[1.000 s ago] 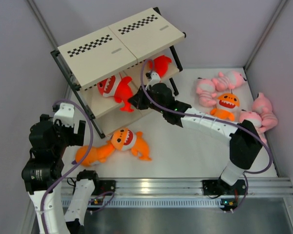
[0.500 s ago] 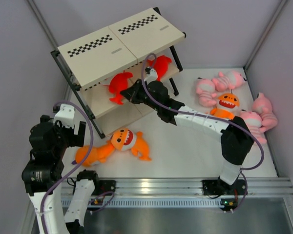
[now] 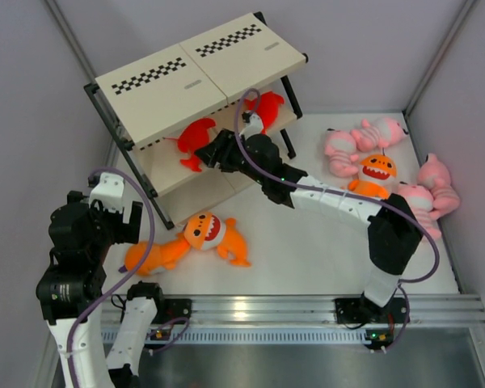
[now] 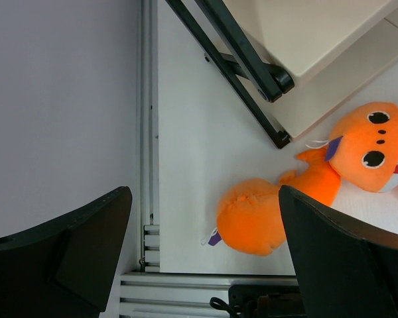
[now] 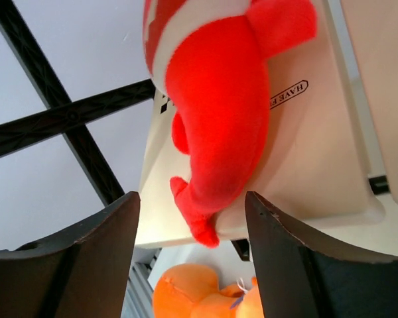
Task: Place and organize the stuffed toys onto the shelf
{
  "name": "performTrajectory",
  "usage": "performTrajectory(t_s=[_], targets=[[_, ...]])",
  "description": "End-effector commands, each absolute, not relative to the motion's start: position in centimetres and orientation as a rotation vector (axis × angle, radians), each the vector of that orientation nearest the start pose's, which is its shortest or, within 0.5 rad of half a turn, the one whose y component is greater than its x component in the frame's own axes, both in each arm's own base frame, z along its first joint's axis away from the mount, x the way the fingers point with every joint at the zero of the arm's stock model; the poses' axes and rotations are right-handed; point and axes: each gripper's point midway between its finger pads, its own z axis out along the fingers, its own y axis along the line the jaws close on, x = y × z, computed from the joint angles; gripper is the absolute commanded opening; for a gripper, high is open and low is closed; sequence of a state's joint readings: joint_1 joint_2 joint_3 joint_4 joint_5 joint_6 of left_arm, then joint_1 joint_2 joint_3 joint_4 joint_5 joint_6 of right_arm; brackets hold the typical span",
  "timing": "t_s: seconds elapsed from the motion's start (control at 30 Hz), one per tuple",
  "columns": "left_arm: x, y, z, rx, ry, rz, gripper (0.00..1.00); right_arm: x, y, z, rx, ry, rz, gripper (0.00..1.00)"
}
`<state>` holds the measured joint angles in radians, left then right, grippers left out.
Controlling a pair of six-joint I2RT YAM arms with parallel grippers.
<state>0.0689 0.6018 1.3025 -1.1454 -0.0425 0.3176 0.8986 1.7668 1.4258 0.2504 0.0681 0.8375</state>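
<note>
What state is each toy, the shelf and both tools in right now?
Shelf, upright.
Right tool, open, at the middle board.
Left tool, open, empty.
Red shark at right tool, lying on middle board, ungripped.
Other red shark, lying on middle board.
Orange toys by shelf, lying on table.
Orange shark among pinks, on table.
Pink animals, lying on table.

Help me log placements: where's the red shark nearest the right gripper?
Top view: red shark on the shelf's middle board, left half, beside the right gripper.

A small outlined label (image 5: 290,93) on the shelf (image 5: 318,159) board reads "HAVE FR" (printed at a slant). The red shark (image 5: 219,112) hides the rest.
</note>
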Motion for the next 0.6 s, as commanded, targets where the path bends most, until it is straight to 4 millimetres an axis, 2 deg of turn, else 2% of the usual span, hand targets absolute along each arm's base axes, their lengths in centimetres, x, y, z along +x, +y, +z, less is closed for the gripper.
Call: performTrajectory(t_s=[0.0,0.13,0.17,0.23,0.27,0.3,0.33,0.37,0.4,0.43,0.47,0.5,0.53,0.57], targets=[[15.8,3.1,32.7,0.238,1.996,0.291,0.99,31.8,43.1,36.8,-0.045,1.656,1.256,0.66],[15.8,3.2,32.3,0.243,2.009,0.302,0.99,29.4,40.2,38.5,-0.162,1.658,1.141,0.70],[15.9,3.3,32.0,0.243,2.019,0.309,0.99,28.4,38.6,39.4,-0.178,1.648,1.111,0.71],[15.7,3.9,31.6,0.240,2.031,0.342,0.99,27.0,37.0,37.2,-0.275,1.719,1.001,0.73],[15.8,4.1,30.6,0.241,2.058,0.356,0.99,25.8,35.7,36.2,-0.310,1.742,0.976,0.76],[15.6,4.4,30.3,0.238,2.063,0.375,0.99,25.1,34.7,34.2,-0.359,1.799,0.920,0.76],[15.4,5.0,29.6,0.231,2.085,0.411,0.99,24.5,33.8,30.7,-0.391,1.870,0.872,0.77],[15.4,5.3,28.1,0.236,2.123,0.428,0.99,23.7,32.8,30.1,-0.407,1.879,0.862,0.79],[15.1,5.7,27.3,0.228,2.138,0.450,0.99,23.1,32.2,28.4,-0.432,1.910,0.836,0.81],[14.8,6.2,26.4,0.222,2.163,0.487,0.99,22.3,31.3,24.7,-0.459,1.989,0.794,0.81],[14.6,6.5,24.6,0.221,2.212,0.501,0.99,21.7,30.9,23.7,-0.461,2.006,0.799,0.82],[14.4,6.7,24.0,0.214,2.218,0.515,0.98,21.2,30.8,22.3,-0.475,2.029,0.797,0.83],[14.2,6.9,23.4,0.212,2.233,0.527,0.99,20.5,30.7,20.1,-0.496,2.052,0.796,0.84],[14.0,7.3,22.8,0.200,2.249,0.547,0.98,20.1,30.9,18.9,-0.518,2.060,0.798,0.86]])
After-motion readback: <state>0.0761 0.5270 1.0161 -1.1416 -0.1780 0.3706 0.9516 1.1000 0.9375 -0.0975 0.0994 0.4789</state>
